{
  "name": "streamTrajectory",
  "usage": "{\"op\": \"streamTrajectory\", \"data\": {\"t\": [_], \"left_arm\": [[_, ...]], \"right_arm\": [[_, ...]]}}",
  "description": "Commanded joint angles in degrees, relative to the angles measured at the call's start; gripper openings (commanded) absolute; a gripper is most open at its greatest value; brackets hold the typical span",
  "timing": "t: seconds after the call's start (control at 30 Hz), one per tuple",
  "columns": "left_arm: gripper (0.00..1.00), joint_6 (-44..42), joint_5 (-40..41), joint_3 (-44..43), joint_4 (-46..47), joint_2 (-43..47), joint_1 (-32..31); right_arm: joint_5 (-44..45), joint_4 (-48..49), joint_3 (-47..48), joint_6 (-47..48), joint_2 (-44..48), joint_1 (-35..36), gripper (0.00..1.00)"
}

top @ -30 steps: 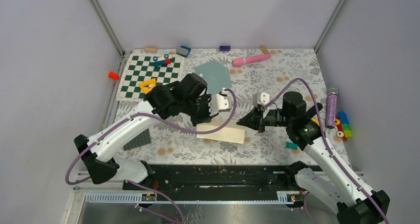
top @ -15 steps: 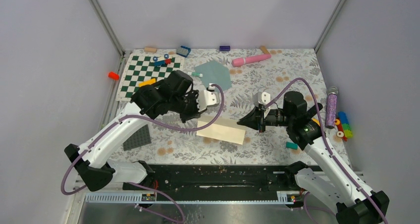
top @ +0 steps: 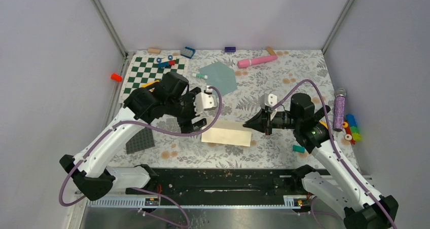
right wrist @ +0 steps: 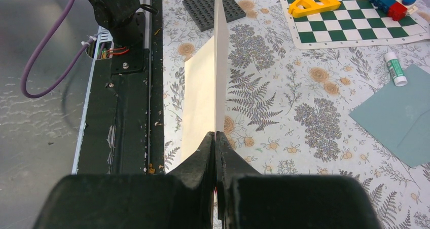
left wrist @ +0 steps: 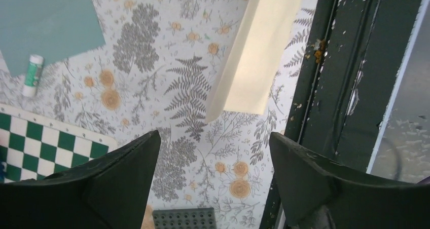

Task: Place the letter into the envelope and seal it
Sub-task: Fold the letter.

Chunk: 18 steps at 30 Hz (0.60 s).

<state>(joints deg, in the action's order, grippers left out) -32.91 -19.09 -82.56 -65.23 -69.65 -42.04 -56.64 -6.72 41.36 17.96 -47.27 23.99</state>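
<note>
Nearest the arm bases, a dark grey studded square plate (top: 140, 141) lies on the floral-printed tablecloth (top: 284, 87). To the right of it, near the middle of the table's near half, is the cream, pale-yellow paper letter (top: 226, 134). All of it is held up above the cloth, folded, with one part edge-on in the right wrist view.

The right gripper (right wrist: 215, 135) has its dark fingers pressed tightly together on the near edge of that part, at the letter's right end. The left gripper (left wrist: 214, 138) hangs over the cloth just left of the letter's other end. Its fingers are spread wide with nothing between them, and they are clear of the paper.

Farther back, well apart from the letter, the flat grey-teal paper envelope (top: 219, 76) lies on the cloth. A small white-and-green glue stick (top: 202, 75) is at its left edge — touching or just beside it, I cannot tell. The green-and-white chequered board (top: 152, 77) lies to the left of the envelope.
</note>
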Motion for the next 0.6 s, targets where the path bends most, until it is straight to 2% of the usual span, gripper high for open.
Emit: {"op": "streamTrajectory", "data": {"t": [0.0,0.1,0.2,0.3,0.37,0.57], "left_arm": [[0.84,0.54,-7.47,-5.81,0.55,0.61,0.04],[0.90,2.13,-10.14,-6.37,1.53,-1.43,-0.43],[0.90,2.66,-8.40,-4.62,3.18,-3.92,-2.94],[0.86,2.63,-7.74,-3.21,4.48,-6.31,-4.00],[0.76,2.44,-7.74,-3.30,4.67,-7.56,-4.01],[0.32,2.58,-7.65,-2.63,6.06,-6.95,-4.01]], "right_arm": [[-1.02,2.17,-0.17,-0.20,0.57,-0.43,0.00],[-1.06,2.08,-0.23,-0.20,0.70,-0.41,0.00],[-1.23,2.15,-0.22,-0.20,0.68,-0.43,0.00],[-1.28,2.11,-0.22,-0.20,0.71,-0.43,0.00],[-1.28,2.09,-0.27,-0.20,0.84,-0.50,0.00],[-1.36,2.07,-0.33,-0.03,0.86,-0.52,0.00]]}}
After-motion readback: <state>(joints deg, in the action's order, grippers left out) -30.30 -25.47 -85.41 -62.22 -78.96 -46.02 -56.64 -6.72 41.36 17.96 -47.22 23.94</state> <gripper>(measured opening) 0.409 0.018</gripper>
